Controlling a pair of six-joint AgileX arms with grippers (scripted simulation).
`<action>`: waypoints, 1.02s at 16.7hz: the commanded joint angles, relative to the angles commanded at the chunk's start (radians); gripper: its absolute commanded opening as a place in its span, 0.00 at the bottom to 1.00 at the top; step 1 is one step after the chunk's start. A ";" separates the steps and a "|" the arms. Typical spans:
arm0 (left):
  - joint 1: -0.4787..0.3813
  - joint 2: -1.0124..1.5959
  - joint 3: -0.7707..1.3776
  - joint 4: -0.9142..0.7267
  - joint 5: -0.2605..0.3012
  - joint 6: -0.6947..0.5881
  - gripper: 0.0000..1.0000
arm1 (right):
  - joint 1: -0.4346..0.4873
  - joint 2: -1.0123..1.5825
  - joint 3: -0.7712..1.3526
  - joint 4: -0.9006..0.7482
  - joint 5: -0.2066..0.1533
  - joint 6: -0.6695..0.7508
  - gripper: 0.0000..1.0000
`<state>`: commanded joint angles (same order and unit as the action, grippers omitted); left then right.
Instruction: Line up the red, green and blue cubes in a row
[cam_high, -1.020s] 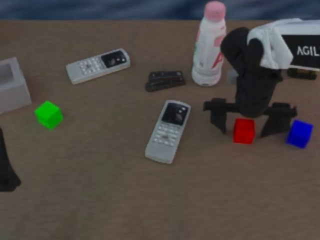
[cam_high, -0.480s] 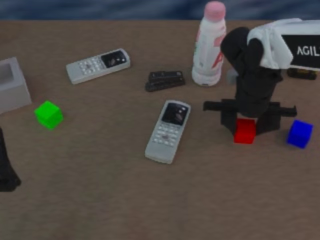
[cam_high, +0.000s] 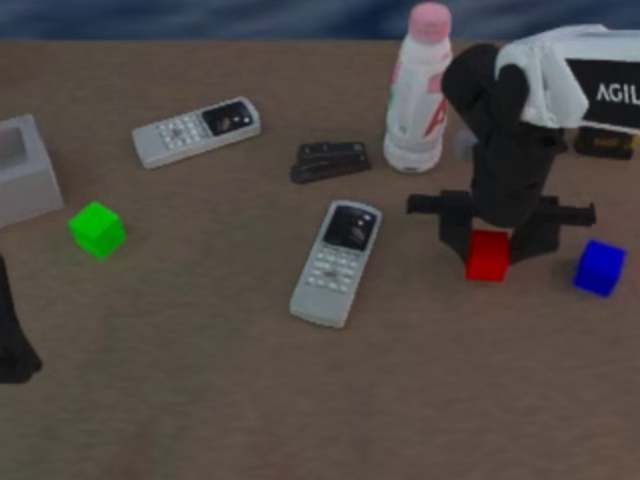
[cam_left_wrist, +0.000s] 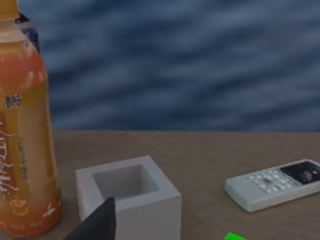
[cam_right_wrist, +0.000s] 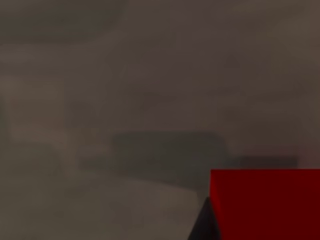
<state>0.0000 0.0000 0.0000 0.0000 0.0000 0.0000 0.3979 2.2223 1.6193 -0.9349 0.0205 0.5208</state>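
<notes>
The red cube (cam_high: 488, 255) lies right of centre, and my right gripper (cam_high: 492, 240) is shut on it, a black finger pressed to each side. In the right wrist view the red cube (cam_right_wrist: 265, 202) fills the lower corner beside one dark finger (cam_right_wrist: 202, 225). The blue cube (cam_high: 599, 268) rests free on the table just right of that gripper. Far to the left sits the green cube (cam_high: 97, 229), whose corner also shows as the green cube (cam_left_wrist: 234, 236) in the left wrist view. My left gripper (cam_high: 12, 350) stays parked and open at the left edge.
A white bottle with a pink cap (cam_high: 418, 90) stands behind the right gripper. Two grey remotes (cam_high: 196, 130) (cam_high: 337, 262) and a black stapler (cam_high: 330, 161) lie mid-table. A pale grey hollow block (cam_high: 25, 170) sits at the far left, with an orange bottle (cam_left_wrist: 25, 125) beside it.
The right gripper's fingers have closed from wide apart onto the red cube. The cube has since shifted slightly toward the table's far side. The left arm has not moved.
</notes>
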 joint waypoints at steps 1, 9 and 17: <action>0.000 0.000 0.000 0.000 0.000 0.000 1.00 | 0.001 -0.010 0.021 -0.033 0.000 0.000 0.00; 0.000 0.000 0.000 0.000 0.000 0.000 1.00 | 0.005 -0.068 0.126 -0.197 -0.001 -0.002 0.00; 0.000 0.000 0.000 0.000 0.000 0.000 1.00 | 0.209 0.053 0.339 -0.308 0.005 0.171 0.00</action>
<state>0.0000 0.0000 0.0000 0.0000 0.0000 0.0000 0.6065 2.2753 1.9583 -1.2425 0.0254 0.6913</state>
